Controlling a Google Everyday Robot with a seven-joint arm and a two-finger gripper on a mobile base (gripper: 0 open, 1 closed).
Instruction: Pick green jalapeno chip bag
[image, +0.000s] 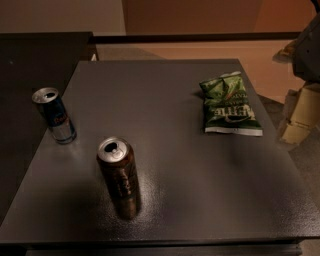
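The green jalapeno chip bag (229, 104) lies flat on the dark grey table (175, 165), at the right side towards the back. It is crinkled green foil with white lettering, a dark patch and a white bottom edge facing the front. My gripper (301, 116) shows as a cream and dark shape at the right edge of the camera view. It is beyond the table's right edge, to the right of the bag and apart from it. It is partly cut off by the frame and holds nothing that I can see.
A slim blue and silver can (54, 115) stands upright at the table's left edge. A taller brown can (119, 176) stands upright at the front left of centre. A dark surface (40, 55) adjoins the table at the left. Tan floor lies beyond.
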